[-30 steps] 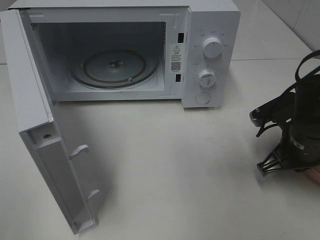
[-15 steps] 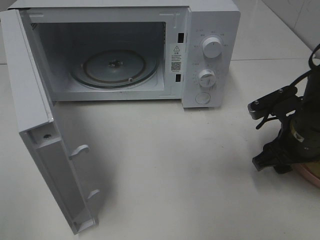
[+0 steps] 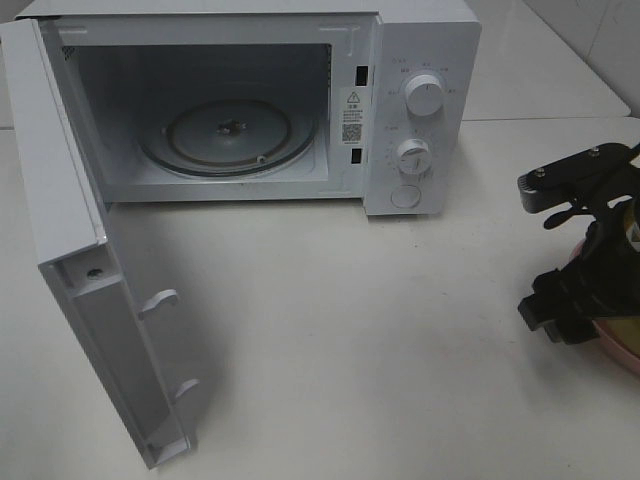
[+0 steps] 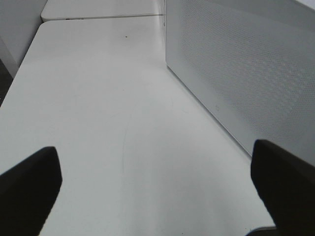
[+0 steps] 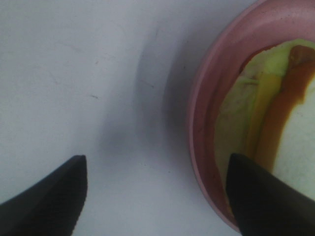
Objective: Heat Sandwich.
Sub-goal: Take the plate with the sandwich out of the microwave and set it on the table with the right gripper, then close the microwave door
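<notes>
Lying on the pink plate [image 5: 197, 142] at the table's right edge, the sandwich [image 5: 275, 113] is partly under the wide-open right gripper [image 5: 156, 191]; the spread left gripper [image 4: 157, 184] is kept far away.

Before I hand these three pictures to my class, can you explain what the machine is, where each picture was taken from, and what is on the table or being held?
This is a robot with two arms, each ending in a two-fingered gripper. One picture comes from a camera mounted high above the white table. It shows a white microwave with its door swung wide open and a glass turntable inside, empty.

The other two pictures come from small cameras on the wrists, looking past the dark fingertips. The left gripper is open over bare table beside the microwave's open door and holds nothing. The right gripper is also open and empty; one fingertip is over the inside of a pink plate, the other over the table. On the plate lies the sandwich, with pale bread and yellow and reddish filling.
</notes>
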You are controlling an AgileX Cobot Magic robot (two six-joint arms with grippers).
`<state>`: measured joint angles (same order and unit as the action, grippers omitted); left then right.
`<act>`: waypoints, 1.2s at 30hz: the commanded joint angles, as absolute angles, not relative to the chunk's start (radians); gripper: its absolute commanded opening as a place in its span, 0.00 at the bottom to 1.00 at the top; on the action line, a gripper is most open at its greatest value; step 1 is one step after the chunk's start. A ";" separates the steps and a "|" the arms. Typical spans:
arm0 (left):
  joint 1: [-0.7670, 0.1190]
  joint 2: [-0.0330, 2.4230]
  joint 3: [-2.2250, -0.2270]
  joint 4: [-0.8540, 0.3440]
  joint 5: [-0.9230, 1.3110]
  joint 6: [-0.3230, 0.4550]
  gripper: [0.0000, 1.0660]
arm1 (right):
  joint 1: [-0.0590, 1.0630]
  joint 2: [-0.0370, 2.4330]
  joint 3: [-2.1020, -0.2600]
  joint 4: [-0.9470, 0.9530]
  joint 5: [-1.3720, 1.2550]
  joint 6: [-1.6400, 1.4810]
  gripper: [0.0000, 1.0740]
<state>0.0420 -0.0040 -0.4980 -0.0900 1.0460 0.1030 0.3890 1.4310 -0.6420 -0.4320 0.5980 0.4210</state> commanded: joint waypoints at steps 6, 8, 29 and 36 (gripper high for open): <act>0.046 -0.027 -0.496 -0.090 1.038 0.102 0.94 | 0.383 1.303 -0.645 -0.341 0.694 0.326 0.71; 0.046 -0.027 -0.496 -0.090 1.038 0.102 0.94 | 0.383 1.271 -0.645 -0.325 0.721 0.308 0.71; 0.046 -0.027 -0.496 -0.090 1.038 0.102 0.94 | 0.383 0.887 -0.645 -0.207 0.989 0.203 0.71; 0.046 -0.027 -0.496 -0.090 1.038 0.102 0.94 | 0.383 0.753 -0.645 -0.184 1.058 0.181 0.71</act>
